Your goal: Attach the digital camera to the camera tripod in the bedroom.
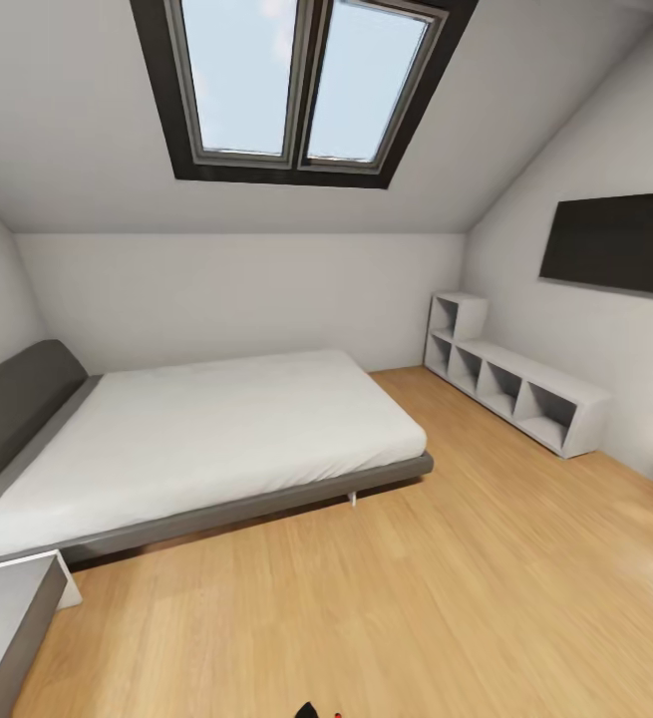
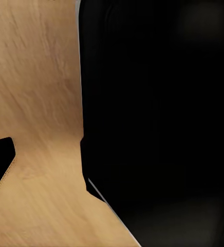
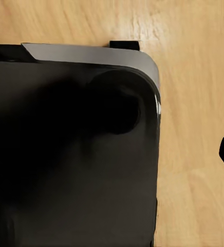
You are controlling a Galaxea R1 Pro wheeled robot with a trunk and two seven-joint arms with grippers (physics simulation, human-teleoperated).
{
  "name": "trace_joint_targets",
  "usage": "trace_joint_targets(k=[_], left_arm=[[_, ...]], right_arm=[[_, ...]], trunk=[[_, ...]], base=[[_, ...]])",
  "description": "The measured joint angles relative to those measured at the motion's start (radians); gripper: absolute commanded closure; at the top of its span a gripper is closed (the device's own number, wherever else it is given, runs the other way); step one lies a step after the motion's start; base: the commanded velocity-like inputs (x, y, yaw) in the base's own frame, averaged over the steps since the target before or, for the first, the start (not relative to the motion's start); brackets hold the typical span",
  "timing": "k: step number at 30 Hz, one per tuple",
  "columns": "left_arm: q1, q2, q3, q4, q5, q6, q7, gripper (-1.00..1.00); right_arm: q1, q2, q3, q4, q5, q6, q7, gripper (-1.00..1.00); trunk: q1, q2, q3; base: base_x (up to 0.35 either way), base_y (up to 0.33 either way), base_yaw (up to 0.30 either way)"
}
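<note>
The head camera faces the bed (image 1: 206, 439) at frame centre, scanning the bedroom (image 1: 486, 598) for the tripod; the state of both jaws cannot be told.

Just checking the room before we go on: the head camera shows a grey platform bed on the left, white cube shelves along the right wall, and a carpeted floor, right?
Not quite. The floor is bare light wood, not carpet, as the head view shows. The grey platform bed at left and the white cube shelves along the right wall are as you said.
</note>
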Motion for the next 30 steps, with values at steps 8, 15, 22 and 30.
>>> trace_joint_targets(k=[8, 15, 22, 30], left_arm=[[-0.001, 0.0, 0.0, 0.0, 0.0, -0.002, 0.0, -1.0], [-0.002, 0.0, 0.0, -0.022, 0.001, -0.001, 0.0, -1.0], [-0.011, 0.001, 0.0, -0.047, 0.003, 0.003, 0.0, -1.0], [-0.014, 0.0, 0.0, -0.089, 0.004, 0.008, -0.004, -1.0]], right_arm=[[-0.001, -0.016, -0.001, -0.012, -0.003, -0.001, 0.006, -1.0], [-0.002, -0.02, -0.001, -0.014, -0.005, -0.001, 0.007, -1.0], [-0.003, -0.021, -0.003, -0.015, -0.005, 0.002, 0.008, -1.0], [-0.015, -0.023, -0.003, -0.016, -0.005, 0.004, 0.008, -1.0]], trunk=[[0.0, 0.0, 0.0], [0.0, 0.0, 0.0], [0.0, 0.0, 0.0], [0.0, 0.0, 0.0]], base=[[0.0, 0.247, -0.009], [0.0, 0.074, -0.099], [0.0, 0.018, -0.144], [0.0, 0.005, -0.158]])
